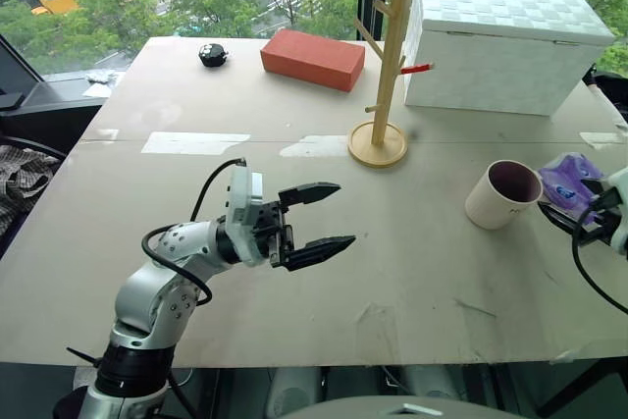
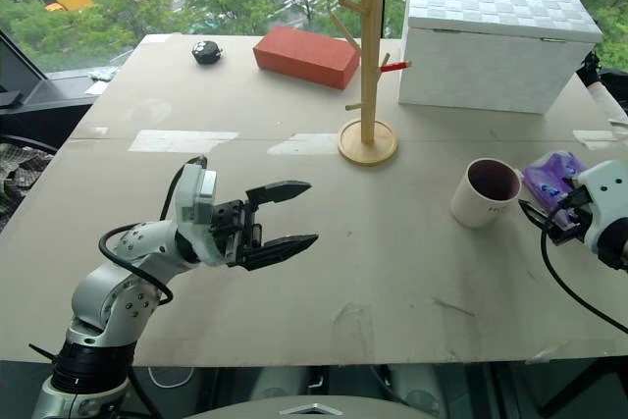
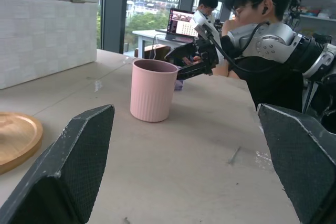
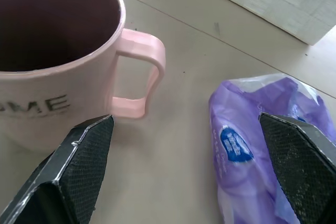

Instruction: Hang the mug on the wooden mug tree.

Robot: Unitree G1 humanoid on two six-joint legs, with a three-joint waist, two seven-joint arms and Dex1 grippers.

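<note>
The mug stands upright on the right side of the table, cream-pink outside and dark inside, its handle turned toward my right gripper. My right gripper is open just right of the mug, level with the handle and not touching it; in the right wrist view its fingers stand wide apart. The wooden mug tree rises from its round base behind the mug, with one red peg. My left gripper hangs open over the table's middle, empty and pointing toward the mug.
A purple tissue pack lies right beside the mug, next to my right gripper. A white box stands behind the tree, a red brick and a small black object farther back. A person sits beyond the table's right side.
</note>
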